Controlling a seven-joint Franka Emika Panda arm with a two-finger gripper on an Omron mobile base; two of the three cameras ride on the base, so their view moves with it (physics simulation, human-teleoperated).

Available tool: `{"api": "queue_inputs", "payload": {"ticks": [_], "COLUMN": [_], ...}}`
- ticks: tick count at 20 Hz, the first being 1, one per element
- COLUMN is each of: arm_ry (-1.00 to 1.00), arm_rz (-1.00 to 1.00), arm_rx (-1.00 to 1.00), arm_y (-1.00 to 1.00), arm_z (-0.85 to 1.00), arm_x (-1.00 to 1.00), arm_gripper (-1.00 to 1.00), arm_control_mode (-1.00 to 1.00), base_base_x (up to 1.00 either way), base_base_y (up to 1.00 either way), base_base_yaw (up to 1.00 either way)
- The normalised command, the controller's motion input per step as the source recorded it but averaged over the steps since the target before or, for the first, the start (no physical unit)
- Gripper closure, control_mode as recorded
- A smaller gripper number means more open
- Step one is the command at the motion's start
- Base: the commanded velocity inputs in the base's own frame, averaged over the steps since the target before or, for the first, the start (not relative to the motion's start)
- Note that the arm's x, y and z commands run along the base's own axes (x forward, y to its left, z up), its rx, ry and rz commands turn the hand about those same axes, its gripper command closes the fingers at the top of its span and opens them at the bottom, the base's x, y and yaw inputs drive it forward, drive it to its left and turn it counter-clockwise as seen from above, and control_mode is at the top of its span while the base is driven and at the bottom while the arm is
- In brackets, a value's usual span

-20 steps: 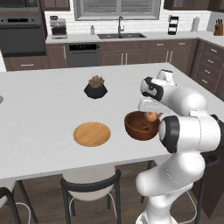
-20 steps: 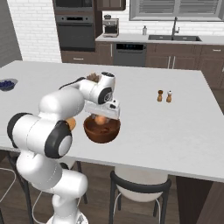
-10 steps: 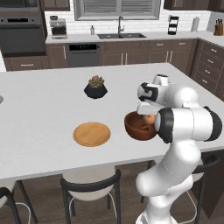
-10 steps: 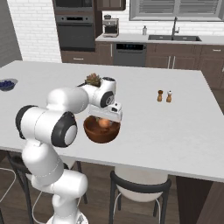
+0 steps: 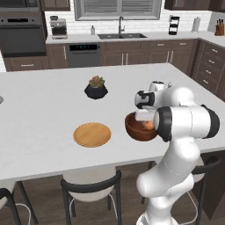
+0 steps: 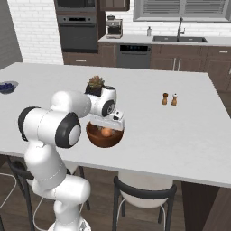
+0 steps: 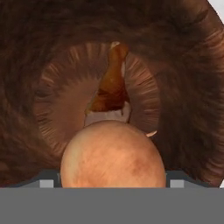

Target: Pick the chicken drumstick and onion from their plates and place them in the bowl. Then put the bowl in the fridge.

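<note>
We note the tool spread wide just above the bowl on the worktop, onion and chicken drumstick inside; we judge the bowl stiff, smooth, moderately heavy, best pinched at the rim.

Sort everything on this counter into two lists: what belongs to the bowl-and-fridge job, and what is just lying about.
Belongs to the job:
- bowl, under the gripper
- onion, in the bowl
- chicken drumstick, in the bowl beside the onion
- wooden plate, now bare

Just lying about:
- succulent pot
- salt and pepper shakers
- blueberry bowl
</note>
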Motion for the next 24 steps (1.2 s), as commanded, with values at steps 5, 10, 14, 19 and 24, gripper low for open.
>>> {"api": "queue_inputs", "payload": {"ticks": [5, 10, 14, 19, 24], "arm_ry": [-0.02, -0.03, 0.0, -0.01, -0.06], "arm_rz": [0.0, 0.0, 0.0, 0.0, 0.0], "arm_rx": [-0.05, -0.01, 0.0, 0.0, 0.0], "arm_y": [0.15, 0.0, 0.0, 0.0, 0.08], "arm_z": [-0.16, -0.04, 0.0, 0.11, 0.49], "arm_x": [0.0, 0.03, 0.0, -0.05, -0.23], "arm_gripper": [1.0, -1.0, -1.0, -1.0, -1.0], "arm_control_mode": [-1.0, -1.0, -1.0, -1.0, -1.0], "base_base_x": [0.0, 0.0, 0.0, 0.0, 0.0], "base_base_y": [0.0, 0.0, 0.0, 0.0, 0.0], "base_base_yaw": [0.0, 0.0, 0.0, 0.0, 0.0]}}
